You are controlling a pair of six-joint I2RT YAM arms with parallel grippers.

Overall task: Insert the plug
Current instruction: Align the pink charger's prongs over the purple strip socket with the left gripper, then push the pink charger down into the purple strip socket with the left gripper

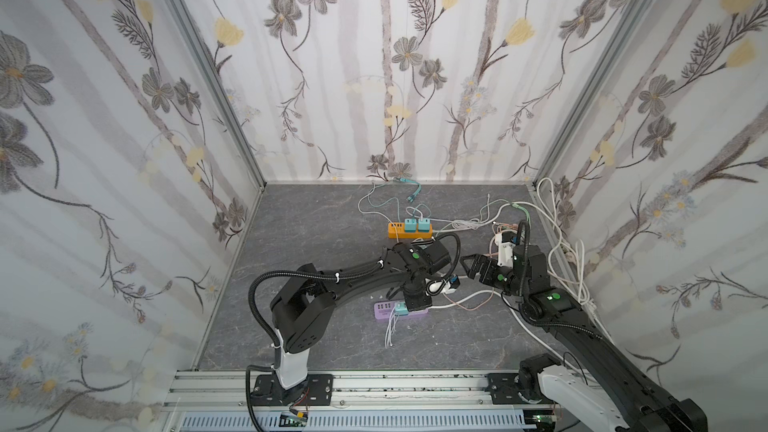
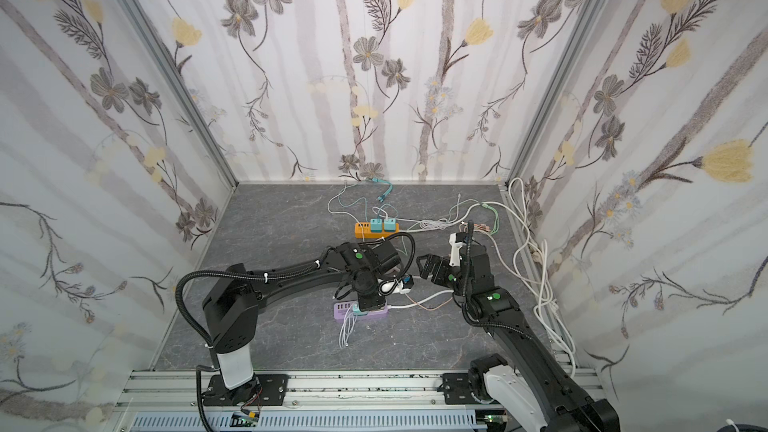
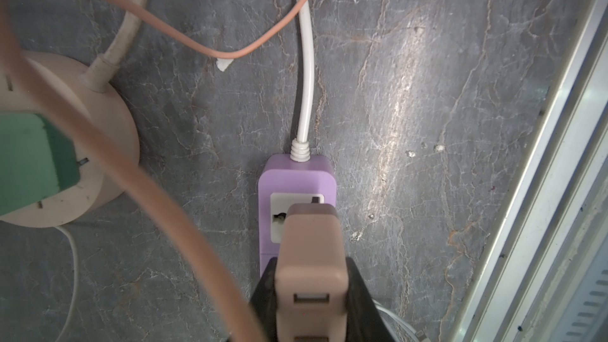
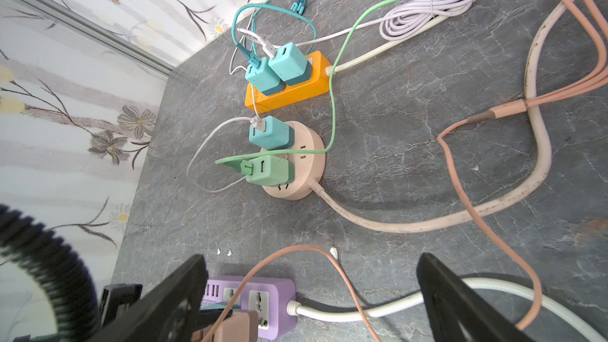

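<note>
Presently, left pincer [image 3: 311, 291] clenched on the tan plug [image 3: 311, 251] over the purple strip [image 3: 296, 176], right pincer [image 4: 311, 268] released — misalignment with the socket [image 3: 279, 222] could jam or shove the strip.

Even, soft light; glare streak on table [image 3: 399, 100]; near peach cable [image 3: 197, 241] blurred; edges perhaps bowed.

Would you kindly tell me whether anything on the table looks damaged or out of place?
Small white chips lie loose on the table between the round beige hub and the purple power strip, like broken-off bits. The hub's cord carries dark smudges.
</note>
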